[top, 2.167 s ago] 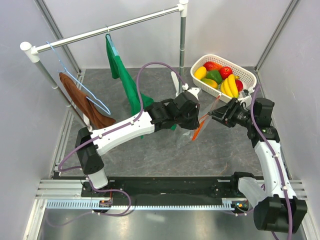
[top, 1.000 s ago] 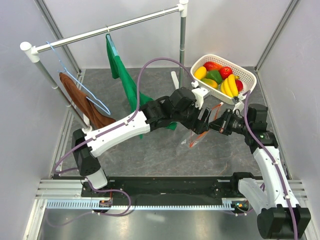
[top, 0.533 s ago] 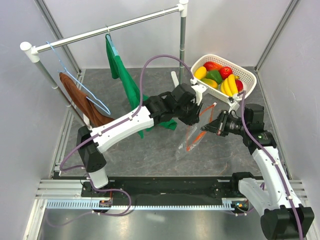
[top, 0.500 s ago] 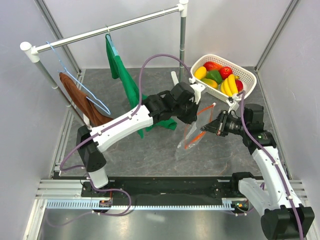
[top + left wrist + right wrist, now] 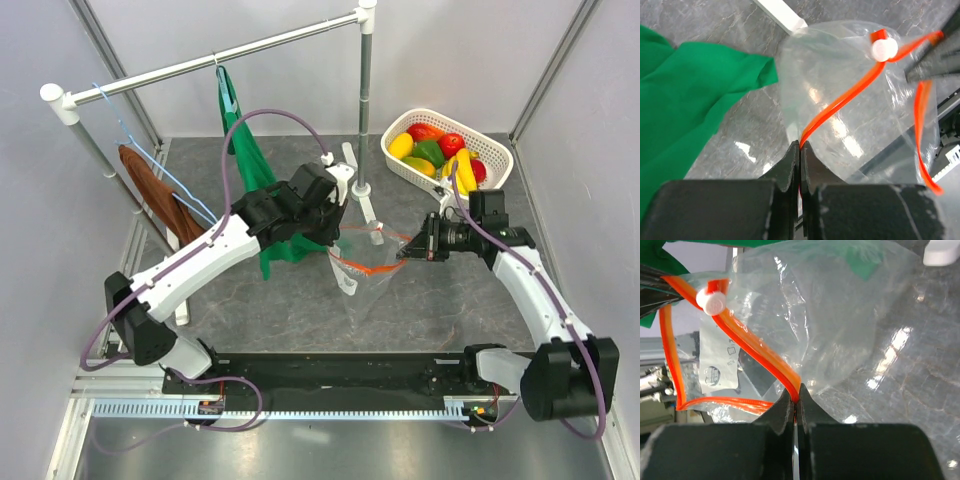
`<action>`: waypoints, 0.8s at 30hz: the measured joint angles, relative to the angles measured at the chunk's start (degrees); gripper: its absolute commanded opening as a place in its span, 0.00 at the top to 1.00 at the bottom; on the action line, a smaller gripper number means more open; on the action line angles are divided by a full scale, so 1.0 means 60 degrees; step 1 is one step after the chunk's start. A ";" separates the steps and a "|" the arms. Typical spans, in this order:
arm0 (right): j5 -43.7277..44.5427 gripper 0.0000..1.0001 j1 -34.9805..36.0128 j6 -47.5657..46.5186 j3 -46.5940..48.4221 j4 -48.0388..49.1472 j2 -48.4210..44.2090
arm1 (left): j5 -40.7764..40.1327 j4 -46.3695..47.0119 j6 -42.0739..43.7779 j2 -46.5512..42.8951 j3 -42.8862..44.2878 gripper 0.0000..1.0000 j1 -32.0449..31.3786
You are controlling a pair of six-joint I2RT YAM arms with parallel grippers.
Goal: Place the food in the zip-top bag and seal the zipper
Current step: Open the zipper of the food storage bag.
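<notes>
The clear zip-top bag (image 5: 362,285) hangs above the table between my two grippers, its mouth spread open. The orange-red zipper (image 5: 372,268) runs around that mouth. My left gripper (image 5: 336,246) is shut on the zipper (image 5: 840,102) at the mouth's left side. My right gripper (image 5: 407,255) is shut on the zipper (image 5: 755,352) at the right side. The white slider (image 5: 710,301) sits on the far strip, and the bag's white label (image 5: 715,367) shows through the plastic. The food (image 5: 440,155), bananas, peppers and a lemon, lies in the white basket (image 5: 497,150) at the back right.
A clothes rack (image 5: 220,58) spans the back, its upright and white foot (image 5: 364,205) just behind the bag. A green cloth (image 5: 250,165) hangs beside my left arm. A brown cloth (image 5: 160,200) on a hanger is at far left.
My left gripper has shut on the zipper and pulled left. The right gripper moved down and shut on the zipper, so the bag's mouth now stands spread open between them.
</notes>
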 measured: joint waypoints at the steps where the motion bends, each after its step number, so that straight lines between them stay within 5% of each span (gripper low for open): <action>1: -0.0058 1.00 0.0007 -0.0186 0.0175 -0.0040 0.0204 | 0.0007 -0.0044 -0.0004 -0.0102 -0.0047 0.98 0.0000; 13: -0.0605 0.99 0.0015 -0.1789 0.1698 -0.0135 0.2339 | -0.0841 -0.0233 -0.0641 0.0131 0.0499 0.98 -0.0055; 24: -0.0474 0.92 0.1275 -0.0550 0.1483 0.1887 0.3031 | -0.1490 -0.0951 -0.0645 0.0801 0.1880 0.98 -0.0259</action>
